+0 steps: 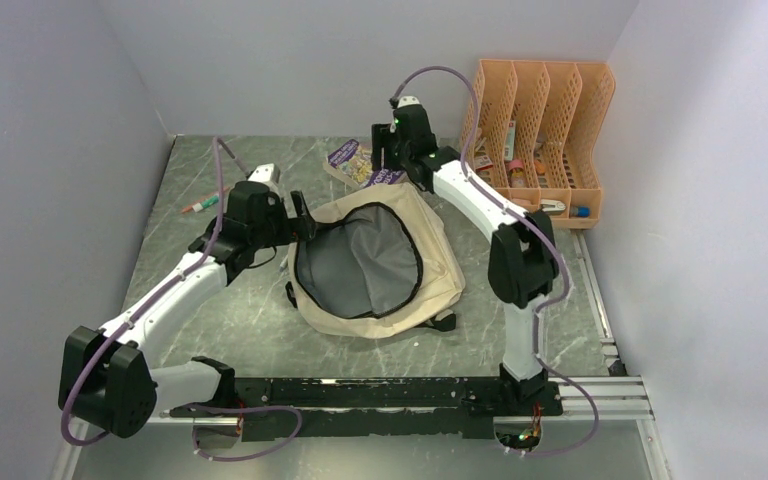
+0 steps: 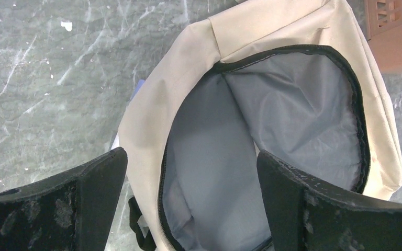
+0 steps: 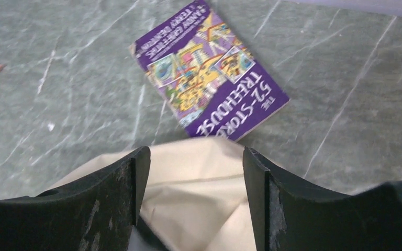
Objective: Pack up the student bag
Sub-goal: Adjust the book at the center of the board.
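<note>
1. Student bag (image 1: 380, 265) lies flat mid-table (image 1: 220, 320) between the two arms, main zip undone and mouth gaping, so the grey lining shows.
2. Left gripper (image 2: 191, 172) hangs over the left rim of the bag's mouth. Jaws are spread wide with nothing between them, just lining and beige fabric below.
3. Right gripper (image 3: 196, 167) is at the bag's far edge. Jaws are apart, not pinching anything; beige fabric shows in the gap underneath, and I can't tell whether the fingers touch it.
4. Purple paperback (image 3: 209, 73) lies flat on the table just beyond the bag's far edge, one corner right at the fabric, cover up.
5. Orange file organizer (image 1: 545, 130) stands upright in the far right corner, a few small items in its slots — too small to identify.
6. Marker (image 1: 198, 206) lies far left on the table, apart from the bag.
</note>
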{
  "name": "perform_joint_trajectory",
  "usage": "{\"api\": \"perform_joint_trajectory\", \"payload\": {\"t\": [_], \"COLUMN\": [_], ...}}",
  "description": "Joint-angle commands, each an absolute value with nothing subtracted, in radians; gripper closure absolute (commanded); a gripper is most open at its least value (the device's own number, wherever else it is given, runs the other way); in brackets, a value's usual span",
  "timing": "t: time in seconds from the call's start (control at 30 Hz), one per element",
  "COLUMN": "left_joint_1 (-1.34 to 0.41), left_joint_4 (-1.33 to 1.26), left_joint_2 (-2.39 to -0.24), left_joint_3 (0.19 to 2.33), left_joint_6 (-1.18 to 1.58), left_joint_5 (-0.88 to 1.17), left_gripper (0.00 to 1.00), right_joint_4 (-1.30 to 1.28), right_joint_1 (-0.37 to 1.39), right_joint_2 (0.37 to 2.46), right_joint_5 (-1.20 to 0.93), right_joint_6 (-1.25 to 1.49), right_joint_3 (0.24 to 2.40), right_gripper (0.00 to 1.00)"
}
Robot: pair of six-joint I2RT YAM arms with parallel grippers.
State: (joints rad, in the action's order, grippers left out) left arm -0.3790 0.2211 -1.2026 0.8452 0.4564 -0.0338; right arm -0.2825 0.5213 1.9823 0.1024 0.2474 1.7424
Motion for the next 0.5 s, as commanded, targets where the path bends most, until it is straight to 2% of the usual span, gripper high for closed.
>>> {"api": "perform_joint_trajectory", "payload": {"t": [0.0, 0.47], "left_joint_1": [-0.402, -0.424], "left_joint_4": [0.187, 0.251], "left_joint_2": [-1.176, -1.198], "left_joint_3": [0.848, 0.884], "left_joint_6": [0.452, 0.468], "left_joint_5": [-0.074, -0.141], "left_gripper": [0.02, 0.03], "right_joint_4": [-0.295, -0.317], "right_joint_1": [0.443, 0.308], "right_joint_2": [2.119, 2.510], "right_joint_5": [0.018, -0.289], "right_joint_6": [0.246, 0.220], "right_joint_3": [1.875, 2.209], "right_gripper": [0.31, 0.29]}}
